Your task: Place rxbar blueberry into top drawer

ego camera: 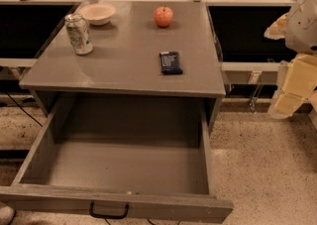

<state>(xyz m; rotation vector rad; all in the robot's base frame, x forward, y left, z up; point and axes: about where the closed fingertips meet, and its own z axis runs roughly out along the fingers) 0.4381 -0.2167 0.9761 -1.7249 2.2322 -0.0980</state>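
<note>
The rxbar blueberry point(171, 63) is a flat dark bar with pale text. It lies on the grey cabinet top point(124, 55), right of centre. The top drawer point(163, 208) is pulled fully out toward the camera and its inside is bare. Its black loop handle point(109, 212) is at the front centre. My gripper point(289, 95), cream and yellow, hangs at the far right, off the side of the cabinet. It is well apart from the bar and holds nothing I can see.
A dented silver can point(79, 33) stands at the cabinet top's left. A pale bowl point(97, 13) sits at the back left and a red apple point(163, 16) at the back centre. A speckled floor point(267, 169) lies to the right of the drawer.
</note>
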